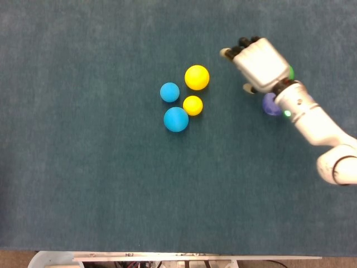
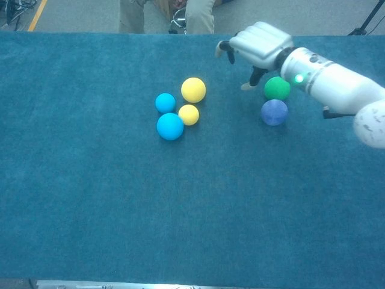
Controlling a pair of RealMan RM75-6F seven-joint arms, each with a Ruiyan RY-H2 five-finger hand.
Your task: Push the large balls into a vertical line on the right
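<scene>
My right hand (image 1: pixel 257 61) (image 2: pixel 257 46) hovers above the cloth, left of the green ball (image 2: pixel 277 88), holding nothing, fingers spread and curved down. The green ball (image 1: pixel 290 72) is mostly hidden under the hand in the head view. Just below the green one lies the purple ball (image 1: pixel 270 105) (image 2: pixel 274 112). At the centre sit a large yellow ball (image 1: pixel 197 77) (image 2: pixel 193 89), a large blue ball (image 1: pixel 175 119) (image 2: pixel 169 126), a small blue ball (image 1: pixel 169 92) (image 2: pixel 165 102) and a small yellow ball (image 1: pixel 192 105) (image 2: pixel 188 114). My left hand is not visible.
The table is covered by a teal cloth (image 1: pixel 83 167). A person's legs (image 2: pixel 162 15) stand beyond the far edge. A white bin rim (image 1: pixel 53 259) shows at the near edge.
</scene>
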